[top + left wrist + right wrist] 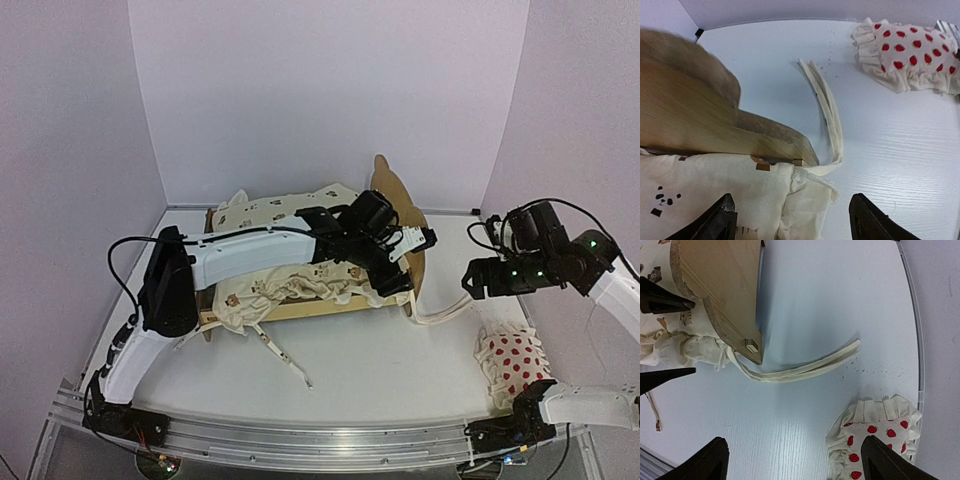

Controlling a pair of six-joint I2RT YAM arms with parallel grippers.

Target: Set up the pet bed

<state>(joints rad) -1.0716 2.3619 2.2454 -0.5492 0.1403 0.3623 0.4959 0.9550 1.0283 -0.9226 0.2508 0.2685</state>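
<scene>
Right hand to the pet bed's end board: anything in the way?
Nothing solid. Only the ties of the cushion lie flat on the table between the open right hand and the pet bed. The pillow sits off to the near side. The left hand hovers open at that same end.

Rear overhead camera looks down; close wrist cameras share the pet bed [690, 110].

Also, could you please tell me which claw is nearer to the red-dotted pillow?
Right. The right claw hovers open right beside the red-dotted pillow; the left claw is farther off, over the cushion corner beside the end board of the pet bed.
</scene>
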